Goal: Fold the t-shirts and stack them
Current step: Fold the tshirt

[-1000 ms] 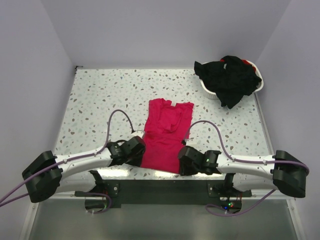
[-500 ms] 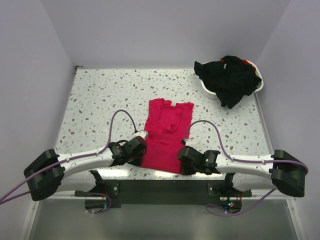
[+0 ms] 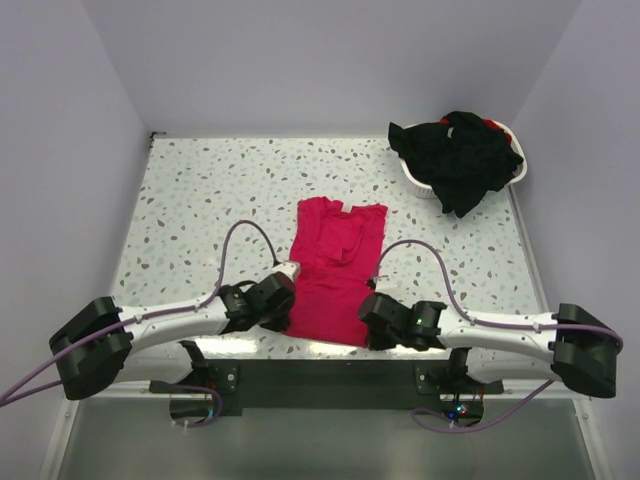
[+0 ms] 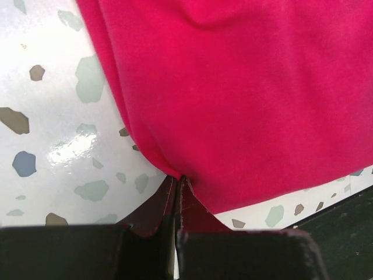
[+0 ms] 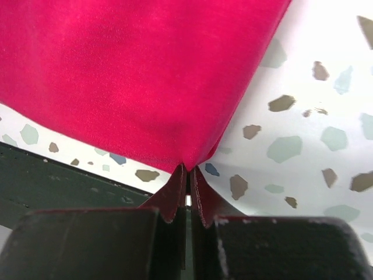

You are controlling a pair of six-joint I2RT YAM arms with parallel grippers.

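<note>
The pinkish-red t-shirt lies flat on the speckled table, folded into a long strip with its collar at the far end. My left gripper is shut on its near left corner. My right gripper is shut on its near right corner. In both wrist views the fabric bunches into a point between the closed fingertips. Black t-shirts are piled in and over a basket at the back right.
The white plastic basket stands at the table's back right corner. The table's near edge and a dark base strip run just behind both grippers. Grey walls close in the table on the left, right and back.
Both grippers closed from part open onto the near corners of the red t-shirt. The arms shifted slightly; the shirt has stayed flat in place.
</note>
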